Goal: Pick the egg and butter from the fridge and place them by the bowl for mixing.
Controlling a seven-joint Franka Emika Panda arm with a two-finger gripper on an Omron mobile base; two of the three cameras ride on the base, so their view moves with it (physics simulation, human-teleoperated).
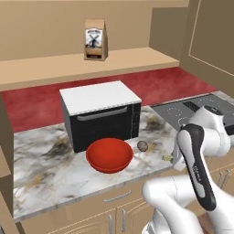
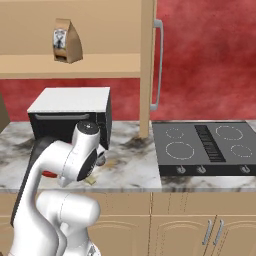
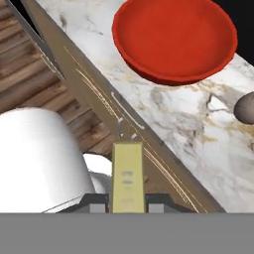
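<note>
The butter (image 3: pixel 128 176), a pale-yellow stick, is pinched between my gripper's (image 3: pixel 128 202) dark fingertips (image 3: pixel 97 201); the gripper is shut on it, above the counter's front edge. In the left base view the butter (image 1: pixel 167 157) pokes out beside my forearm, right of the egg. The glossy red bowl (image 3: pixel 173 37) sits on the marble counter (image 3: pixel 198 144) ahead of the hand, in front of the microwave. The mottled brown egg (image 3: pixel 246 108) lies on the counter just right of the bowl (image 1: pixel 109 155), close to its rim; the egg (image 1: pixel 142 146) is apart from the butter. The fridge is out of view.
A black-and-white microwave (image 1: pixel 100 114) stands behind the bowl. A black cooktop (image 2: pixel 205 145) takes up the counter's right part. A brown paper bag (image 1: pixel 95 40) stands on the shelf above. Wooden cabinet fronts (image 3: pixel 99 104) drop below the counter edge.
</note>
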